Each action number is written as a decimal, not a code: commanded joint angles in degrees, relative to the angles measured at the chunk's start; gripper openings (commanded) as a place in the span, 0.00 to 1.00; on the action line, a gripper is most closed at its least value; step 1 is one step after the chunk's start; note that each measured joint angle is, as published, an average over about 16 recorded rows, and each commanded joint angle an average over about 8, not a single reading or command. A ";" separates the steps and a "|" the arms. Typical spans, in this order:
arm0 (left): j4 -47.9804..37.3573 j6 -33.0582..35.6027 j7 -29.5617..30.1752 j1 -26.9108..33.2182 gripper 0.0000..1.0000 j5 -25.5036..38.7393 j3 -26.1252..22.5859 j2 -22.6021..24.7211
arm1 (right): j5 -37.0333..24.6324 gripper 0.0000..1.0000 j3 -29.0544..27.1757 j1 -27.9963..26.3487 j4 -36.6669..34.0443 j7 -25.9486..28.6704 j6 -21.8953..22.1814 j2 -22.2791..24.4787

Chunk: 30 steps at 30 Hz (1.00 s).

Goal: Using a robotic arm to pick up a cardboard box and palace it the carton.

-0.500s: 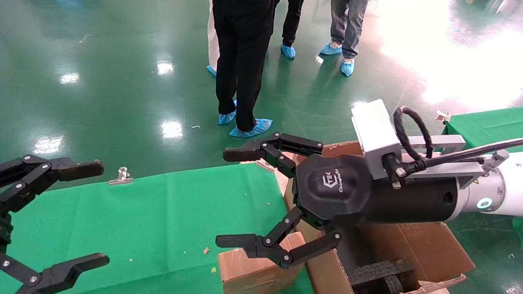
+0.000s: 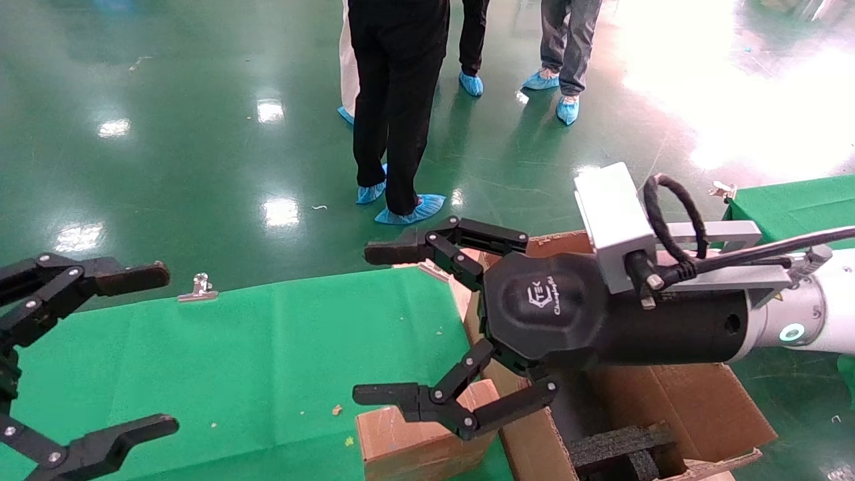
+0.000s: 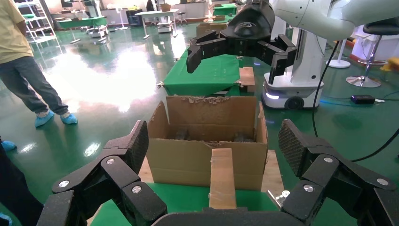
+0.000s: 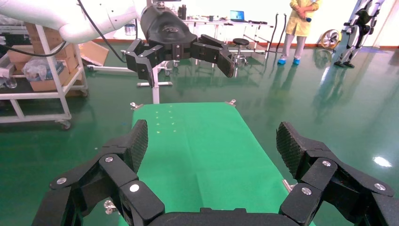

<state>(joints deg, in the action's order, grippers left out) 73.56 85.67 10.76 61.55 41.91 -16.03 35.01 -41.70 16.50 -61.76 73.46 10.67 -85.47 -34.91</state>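
Cardboard box (image 2: 414, 437) stood on edge on tabletop (image 2: 267, 347), long axis running left-right toward carton (image 2: 674, 407). Right claw (image 2: 374, 321) spread wide above box; left claw (image 2: 157, 347) released, idle far left.

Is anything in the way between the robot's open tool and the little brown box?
Nothing visible. The right tool hangs open above the cardboard box, with only air between them. The box stands on the green table right beside the carton.
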 commanded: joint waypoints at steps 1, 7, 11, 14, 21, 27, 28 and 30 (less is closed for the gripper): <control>0.00 0.00 0.00 0.00 0.64 -0.01 0.00 0.00 | 0.00 1.00 0.00 0.00 0.00 0.00 0.00 0.00; 0.00 0.00 -0.02 0.00 0.00 -0.02 0.00 0.00 | 0.00 1.00 0.00 0.00 0.00 0.00 0.00 0.00; -0.01 0.00 -0.03 0.00 0.00 -0.04 -0.01 0.00 | -0.62 1.00 0.28 -0.16 -0.13 0.07 -0.14 0.09; -0.03 0.00 -0.04 0.01 0.00 -0.04 -0.02 0.00 | -2.83 1.00 1.35 -1.33 -0.67 0.30 -0.78 0.09; -0.05 0.01 -0.07 0.04 0.00 -0.06 -0.06 0.00 | -15.48 1.00 8.44 -9.90 -4.62 2.05 -4.01 -2.50; -0.06 0.00 -0.08 0.04 0.00 -0.08 -0.09 -0.01 | -27.33 1.00 17.83 -19.01 -9.33 2.89 -5.24 -7.67; -0.06 0.00 -0.09 0.05 0.00 -0.08 -0.09 -0.02 | -28.93 1.00 19.45 -20.39 -10.19 2.93 -5.31 -8.59; -0.06 0.00 -0.09 0.05 0.00 -0.09 -0.10 -0.02 | -31.59 1.00 22.53 -22.90 -11.85 2.89 -5.43 -10.38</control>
<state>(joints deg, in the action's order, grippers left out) 73.50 85.66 10.67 61.60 41.82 -16.14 34.99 -71.76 38.74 -83.99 61.59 13.25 -90.85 -45.07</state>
